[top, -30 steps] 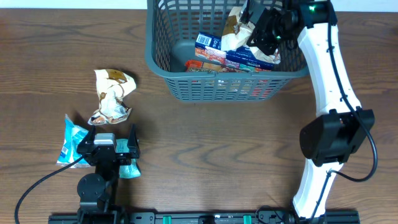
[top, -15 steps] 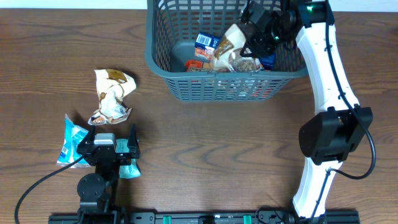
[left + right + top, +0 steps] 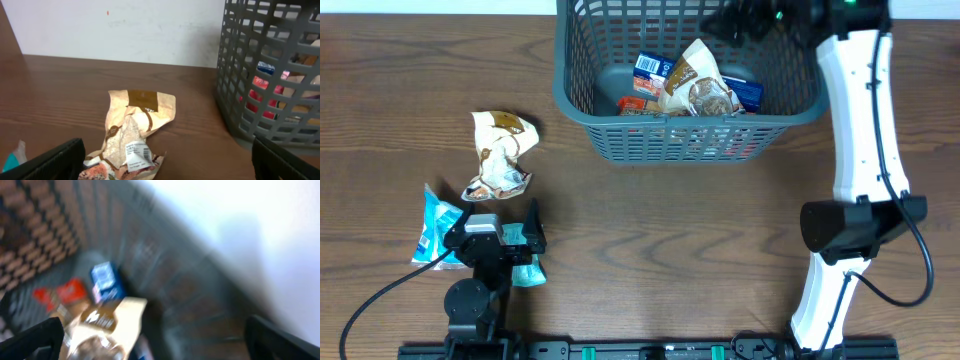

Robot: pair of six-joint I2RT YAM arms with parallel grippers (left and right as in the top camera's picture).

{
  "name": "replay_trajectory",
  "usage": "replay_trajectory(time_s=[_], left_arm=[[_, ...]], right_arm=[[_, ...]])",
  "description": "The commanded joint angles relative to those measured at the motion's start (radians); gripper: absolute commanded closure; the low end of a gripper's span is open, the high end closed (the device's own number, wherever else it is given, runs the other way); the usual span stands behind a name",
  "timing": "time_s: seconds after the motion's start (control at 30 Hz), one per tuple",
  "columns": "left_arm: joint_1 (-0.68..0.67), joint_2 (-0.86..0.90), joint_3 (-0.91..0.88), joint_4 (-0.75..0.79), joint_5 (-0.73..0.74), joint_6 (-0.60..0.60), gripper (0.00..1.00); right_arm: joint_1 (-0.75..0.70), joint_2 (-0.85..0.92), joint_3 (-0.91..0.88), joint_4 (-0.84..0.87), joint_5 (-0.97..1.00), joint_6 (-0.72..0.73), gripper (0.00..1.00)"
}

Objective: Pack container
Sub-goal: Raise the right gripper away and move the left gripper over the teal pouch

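The container [image 3: 690, 118], a grey-blue lattice basket, stands at the back of the table. Inside it, a cream-and-brown snack packet [image 3: 698, 88] rests on a blue box [image 3: 653, 68] and a red packet [image 3: 638, 103]. My right gripper [image 3: 745, 18] hovers open and empty above the basket's far right corner; its wrist view is blurred, showing the packet [image 3: 107, 325] below. My left gripper [image 3: 495, 222] stands open near the front left, nothing between its fingers. A crumpled cream packet [image 3: 500, 155] lies just ahead of it [image 3: 132, 130], and a teal packet [image 3: 432, 225] sits partly under it.
The basket wall [image 3: 270, 75] rises to the right in the left wrist view. The right arm's white links [image 3: 865, 120] run down the table's right side to its base [image 3: 855, 225]. Bare brown wood spans the middle.
My right gripper opened and let the cream-and-brown packet drop into the basket, then rose and drew back toward the far right corner. The left arm has not moved.
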Motion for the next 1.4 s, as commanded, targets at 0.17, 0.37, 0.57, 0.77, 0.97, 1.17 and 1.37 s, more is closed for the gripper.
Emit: replay_trajectory(time_s=[0.17,0.37,0.57,0.77,0.97,1.17,1.37], left_arm=[[-0.003,-0.007,-0.011,-0.032,-0.007,-0.046,0.01],[-0.003,0.035,0.014,-0.033,-0.007,-0.046,0.01],[-0.003,0.154,0.073,-0.035,-0.008,-0.045,0.01],[-0.003,0.298,0.182,-0.043,-0.008,-0.046,0.01],[-0.003,0.486,0.453,-0.275,-0.008,-0.046,0.01],[-0.003,0.687,0.817,-0.667,-0.007,-0.046,0.01],[-0.003,0.836,1.112,-0.996,0.029,-0.038,0.01]], right_arm=[[-0.102,-0.078,0.190,0.014,0.365,0.306,0.01],[-0.283,-0.101,0.193,-0.077,0.428,0.603,0.01],[-0.411,-0.100,0.188,-0.177,0.423,0.632,0.01],[-0.468,-0.098,0.151,-0.282,0.422,0.630,0.01],[-0.473,-0.098,0.056,-0.317,0.422,0.626,0.01],[-0.473,-0.098,-0.061,-0.290,0.378,0.624,0.01],[-0.478,-0.098,-0.199,-0.244,0.362,0.624,0.01]])
